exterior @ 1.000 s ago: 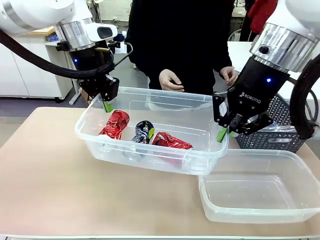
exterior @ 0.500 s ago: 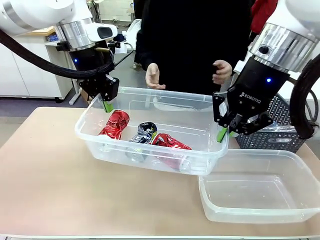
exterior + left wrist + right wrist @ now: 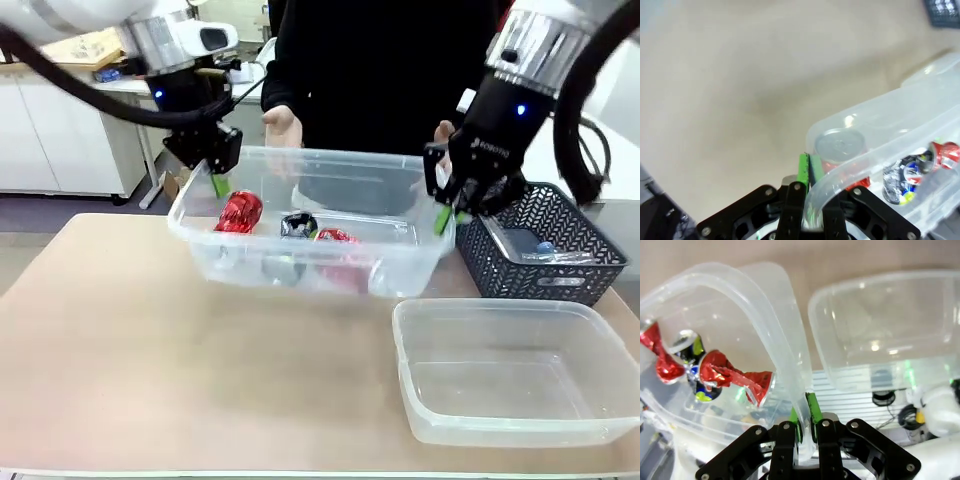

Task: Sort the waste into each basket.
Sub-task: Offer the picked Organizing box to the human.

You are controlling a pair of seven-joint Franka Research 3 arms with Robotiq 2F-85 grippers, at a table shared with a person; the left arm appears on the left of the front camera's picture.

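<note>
Two robot arms are holding a clear plastic tub (image 3: 400,275) between them over the far part of the table (image 3: 150,350). The left gripper (image 3: 218,184) is pinching the rim at the tub's left end and the right gripper (image 3: 443,216) is pinching the rim at its right end. The tub is sitting open side up, its long axis running left to right. Inside, a red can (image 3: 238,212), a dark can (image 3: 298,225) and a crushed red can (image 3: 336,238) are lying along the bottom. A second clear tub (image 3: 500,306) is resting empty at the near right, just in front of a dark lattice basket (image 3: 545,280) holding a bottle (image 3: 545,252)
</note>
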